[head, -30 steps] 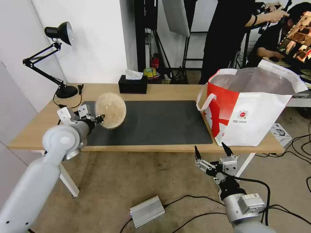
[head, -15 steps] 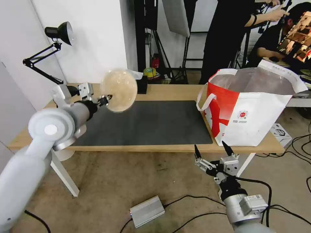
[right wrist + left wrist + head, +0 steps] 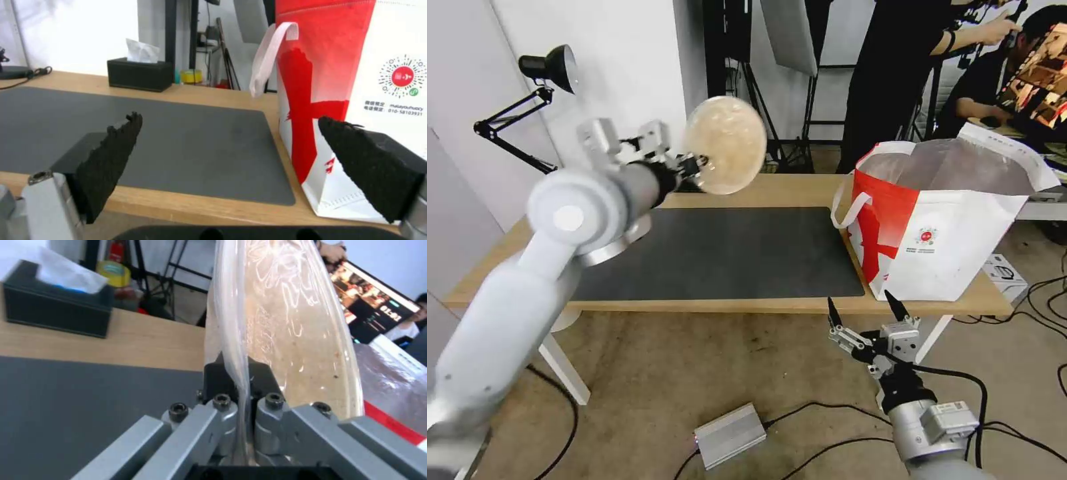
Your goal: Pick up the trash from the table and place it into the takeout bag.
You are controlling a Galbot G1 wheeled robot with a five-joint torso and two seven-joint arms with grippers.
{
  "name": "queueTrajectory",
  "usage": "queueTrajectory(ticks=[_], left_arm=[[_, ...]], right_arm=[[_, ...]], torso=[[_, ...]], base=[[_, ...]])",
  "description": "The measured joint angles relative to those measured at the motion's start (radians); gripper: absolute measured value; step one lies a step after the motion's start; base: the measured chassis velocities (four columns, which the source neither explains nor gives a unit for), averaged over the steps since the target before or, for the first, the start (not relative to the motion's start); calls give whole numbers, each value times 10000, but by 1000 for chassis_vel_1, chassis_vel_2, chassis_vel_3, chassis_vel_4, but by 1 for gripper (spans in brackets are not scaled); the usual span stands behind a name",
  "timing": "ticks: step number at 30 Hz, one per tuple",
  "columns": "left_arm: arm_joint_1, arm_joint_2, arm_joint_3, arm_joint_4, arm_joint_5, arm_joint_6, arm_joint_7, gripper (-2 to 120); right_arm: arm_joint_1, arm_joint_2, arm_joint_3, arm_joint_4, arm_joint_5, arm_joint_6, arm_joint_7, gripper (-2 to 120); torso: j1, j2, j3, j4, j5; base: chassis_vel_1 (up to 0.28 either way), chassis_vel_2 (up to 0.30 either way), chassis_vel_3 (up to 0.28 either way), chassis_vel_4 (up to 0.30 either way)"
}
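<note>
My left gripper [image 3: 695,165] is shut on the rim of a beige shallow bowl [image 3: 726,155], held on edge high above the back of the table [image 3: 774,190]. In the left wrist view the fingertips [image 3: 231,373] pinch the thin rim of the bowl [image 3: 285,323]. The red-and-white takeout bag [image 3: 940,227] stands open at the table's right end, well to the right of the bowl. My right gripper [image 3: 864,310] is held open and level just off the table's front edge, higher than the table top, in front of the bag [image 3: 356,76].
A dark grey mat [image 3: 727,250] covers the table's middle. A black tissue box [image 3: 53,310] sits at the back edge, a black desk lamp [image 3: 537,87] at the back left. On the floor lie cables and a silver box [image 3: 730,433]. People stand behind the bag.
My left arm has lifted the bowl off the mat's left end and carried it up and to the right, toward the bag. The right arm has stayed still.
</note>
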Motion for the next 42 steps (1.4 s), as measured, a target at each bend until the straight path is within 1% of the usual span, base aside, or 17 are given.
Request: queueTrajectory(ticks=[1,4,5,8,11,12,14,15,17,18,22,23,26,35,37,38,42], left_arm=[[0,0,0,0,0,0,0,0],[-436,-503,432,367,27,-2,-71,0],[-436,-503,432,367,27,-2,-71,0],[-686,-820,678,600,47,-5,-119,0],[-1106,-1324,1056,1056,79,-6,-186,0],[-1106,-1324,1056,1056,79,-6,-186,0],[-1362,-1667,1253,1392,177,-7,-199,0],[-1362,-1667,1253,1392,177,-7,-199,0],[-1522,-2024,1455,1702,349,-8,-200,0],[-1522,-2024,1455,1702,349,-8,-200,0],[-1793,-2696,1679,2264,461,-13,-200,0],[-1793,-2696,1679,2264,461,-13,-200,0],[-2027,-3166,1787,2722,606,-20,-190,0],[-2492,-3815,2084,3532,909,-23,-88,0],[-2675,-4128,2131,3857,1069,-26,-47,0],[-2675,-4128,2131,3857,1069,-26,-47,0],[-2963,-4780,2174,4469,1537,-38,179,0]], right_arm=[[0,0,0,0,0,0,0,100],[-1,6,20,0,0,1,2,100],[-1,6,20,0,0,1,2,100],[13,17,9,-18,0,2,3,100],[81,28,-16,-65,6,2,3,100],[81,28,-16,-65,6,2,3,100],[102,38,-18,-81,14,2,4,100],[102,38,-18,-81,14,2,4,100],[106,57,-17,-86,21,1,4,100],[106,57,-17,-86,21,1,4,100],[182,103,-19,-111,42,-6,6,100],[182,103,-19,-111,42,-6,6,100],[262,158,-65,-153,46,-12,6,100],[431,130,-104,-265,65,-21,7,100],[465,125,-171,-272,73,-26,6,100],[465,125,-171,-272,73,-26,6,100],[461,129,-261,-272,76,-28,6,100]], torso=[[0,0,0,0,0],[0,0,0,0,0],[0,0,0,0,0],[0,1,0,0,-1],[0,0,0,1,0],[0,0,0,1,0],[0,0,0,0,-1],[0,0,0,0,-1],[0,0,0,1,-1],[0,0,0,1,-1],[0,0,-1,1,0],[0,0,-1,1,0],[0,0,-1,1,0],[0,0,0,2,-1],[0,-1,0,2,-2],[0,-1,0,2,-2],[0,0,-1,1,-1]], base=[[0,0,0,0],[0,0,0,0],[0,0,0,0],[0,0,0,0],[0,0,0,0],[0,0,0,0],[0,0,0,0],[0,0,0,0],[0,0,0,0],[0,0,0,0],[0,0,0,0],[0,0,0,0],[0,0,0,0],[0,0,0,0],[0,0,0,0],[0,0,0,0],[0,0,0,0]])
